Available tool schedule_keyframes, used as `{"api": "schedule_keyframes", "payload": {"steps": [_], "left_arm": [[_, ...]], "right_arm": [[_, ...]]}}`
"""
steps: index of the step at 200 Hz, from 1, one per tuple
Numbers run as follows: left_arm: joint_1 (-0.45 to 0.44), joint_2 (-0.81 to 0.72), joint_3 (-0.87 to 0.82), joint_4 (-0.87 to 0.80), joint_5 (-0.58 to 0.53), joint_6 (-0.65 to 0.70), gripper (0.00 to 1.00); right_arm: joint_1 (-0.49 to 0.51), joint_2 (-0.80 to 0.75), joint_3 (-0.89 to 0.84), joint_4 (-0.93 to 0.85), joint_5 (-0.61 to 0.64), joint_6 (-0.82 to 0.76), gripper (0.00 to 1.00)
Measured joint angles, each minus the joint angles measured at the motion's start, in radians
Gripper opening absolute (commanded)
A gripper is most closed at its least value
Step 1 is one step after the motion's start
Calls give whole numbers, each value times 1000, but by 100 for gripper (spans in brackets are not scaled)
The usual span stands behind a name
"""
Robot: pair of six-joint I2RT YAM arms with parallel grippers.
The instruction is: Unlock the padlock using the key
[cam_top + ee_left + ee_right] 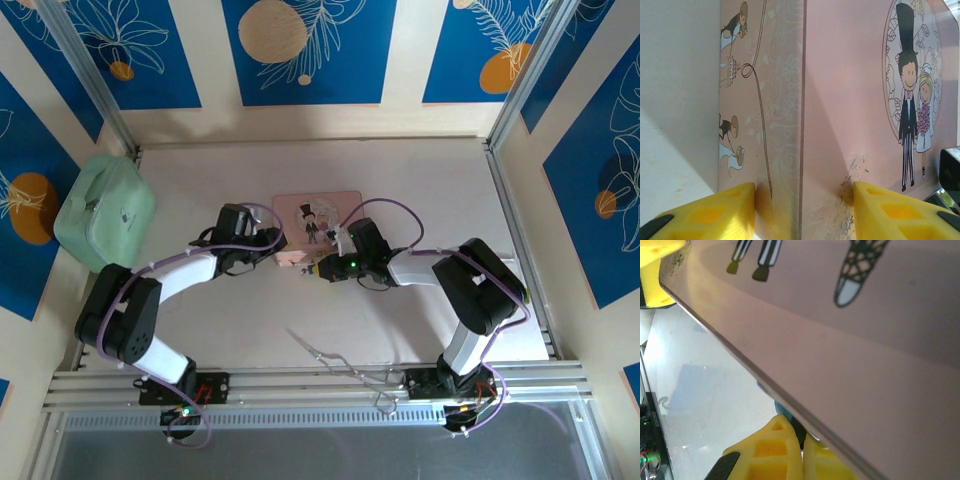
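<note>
The pink tin with a bride-and-groom picture lies at mid-table. My left gripper is closing on its near left corner, one yellow finger on the side wall and the other on the lid. From the right, my right gripper sits just under the tin's front rim, its tips shut on a small dark piece that looks like the key. A blue part of the padlock shows just past the tips against the rim; the rest of it is hidden by the tin.
A mint green case stands at the left wall. A long thin metal wire tool lies near the front rail between the arm bases. Metal frame rails run along both sides and the front edge.
</note>
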Motion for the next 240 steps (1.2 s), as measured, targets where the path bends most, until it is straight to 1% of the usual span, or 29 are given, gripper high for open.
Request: {"api": "schedule_keyframes", "payload": {"steps": [86, 184, 240], "left_arm": [[0, -5, -19, 27, -5, -2, 46], [0, -10, -44, 69, -6, -3, 45], [2, -13, -45, 68, -6, -2, 44]], "right_arm": [[2, 0, -5, 18, 0, 26, 0], [-3, -5, -67, 144, -8, 64, 0], [-16, -21, -96, 175, -8, 80, 0]]}}
